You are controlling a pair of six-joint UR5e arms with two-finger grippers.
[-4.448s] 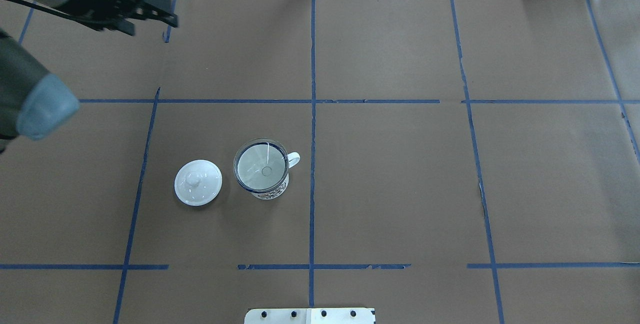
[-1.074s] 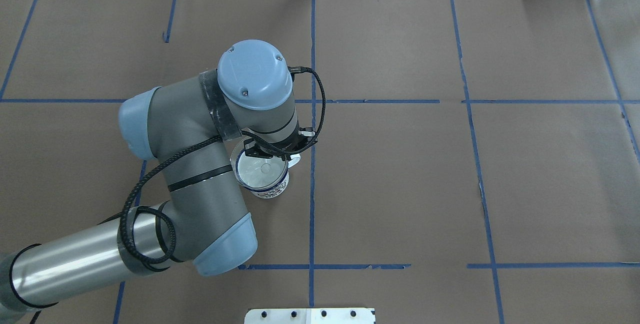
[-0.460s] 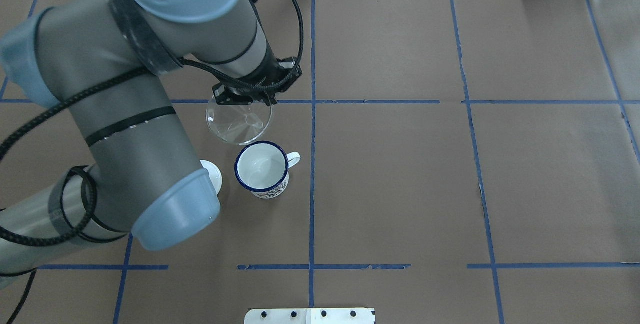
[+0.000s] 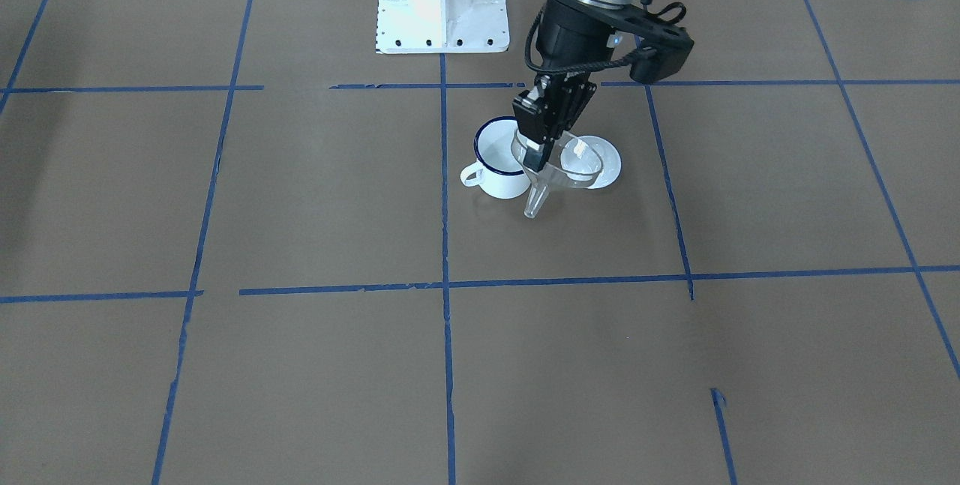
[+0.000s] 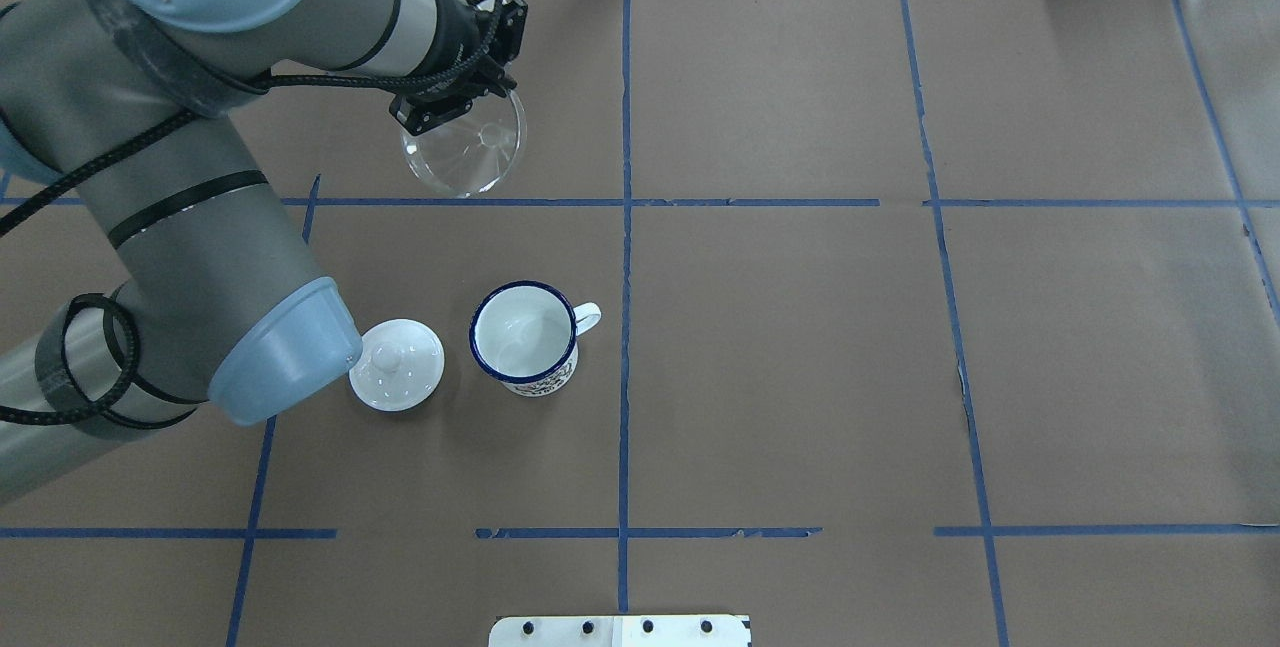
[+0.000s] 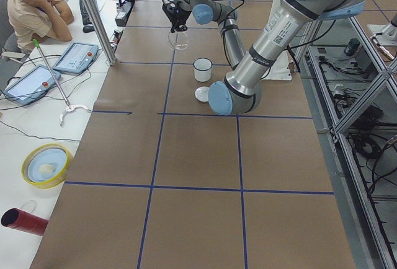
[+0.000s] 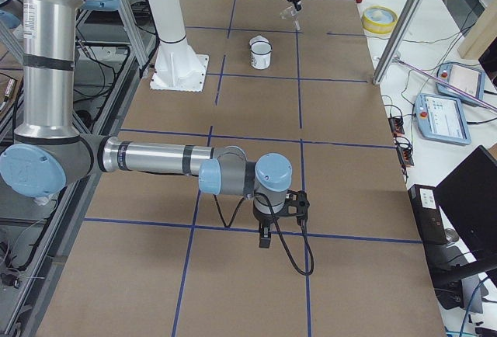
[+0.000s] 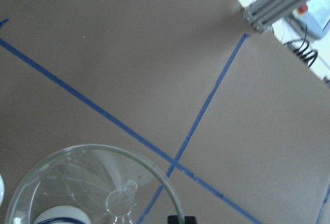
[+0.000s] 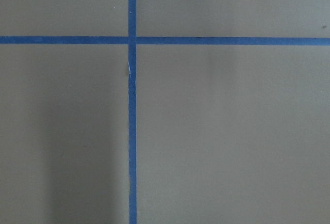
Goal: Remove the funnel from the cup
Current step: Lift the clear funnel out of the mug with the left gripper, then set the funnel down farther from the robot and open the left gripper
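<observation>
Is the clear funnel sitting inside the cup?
No, the left end effector holds the funnel up in the air, away from the empty cup.

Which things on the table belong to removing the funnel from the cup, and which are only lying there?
Belong to the job:
- the funnel, clear, held in the air by the left gripper
- the cup, standing empty

Only lying about:
- the white knobbed lid, beside the cup

The funnel (image 5: pixel 463 152) is showing clear, glossy plastic. The cup (image 5: pixel 524 335) is gleaming in smooth white enamel; the lid (image 5: pixel 396 364) is shining glossy white. Matt brown paper (image 5: pixel 800 377) with blue tape (image 5: pixel 624 447) is covering the table (image 5: pixel 1100 387).
</observation>
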